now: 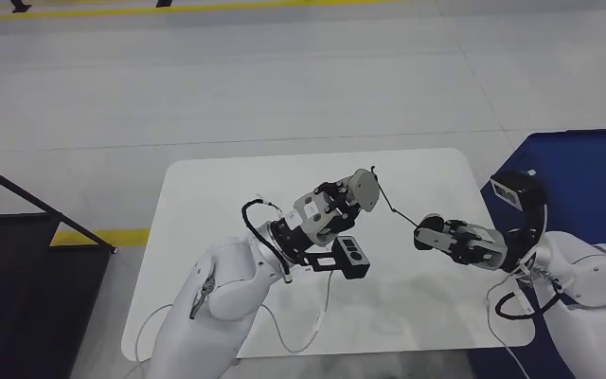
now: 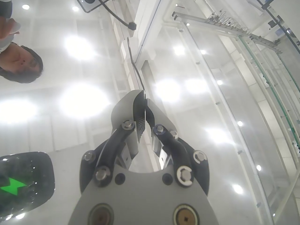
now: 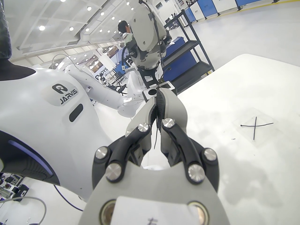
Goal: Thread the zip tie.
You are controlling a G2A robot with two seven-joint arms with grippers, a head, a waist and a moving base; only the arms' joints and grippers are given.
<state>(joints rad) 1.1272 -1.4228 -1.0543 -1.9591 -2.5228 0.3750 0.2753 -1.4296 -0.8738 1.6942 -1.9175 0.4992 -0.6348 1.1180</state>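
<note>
We are seeing two black zip ties (image 1: 394, 211) held in the air above the white surface (image 1: 208, 199), one in each tool. The left tool (image 1: 367, 188) is pinching one strap near one end with its jaws closed tight on it. The right tool (image 1: 421, 233) is clamping the other strap the same way, with a thin tail poking out behind its fingers. One black cross (image 3: 255, 125) is marking the surface. Pale grey floor (image 1: 284, 85) is surrounding it, one blue panel (image 1: 568, 156) standing alongside.

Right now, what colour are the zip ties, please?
Black zip ties, best in left wrist view.
</note>
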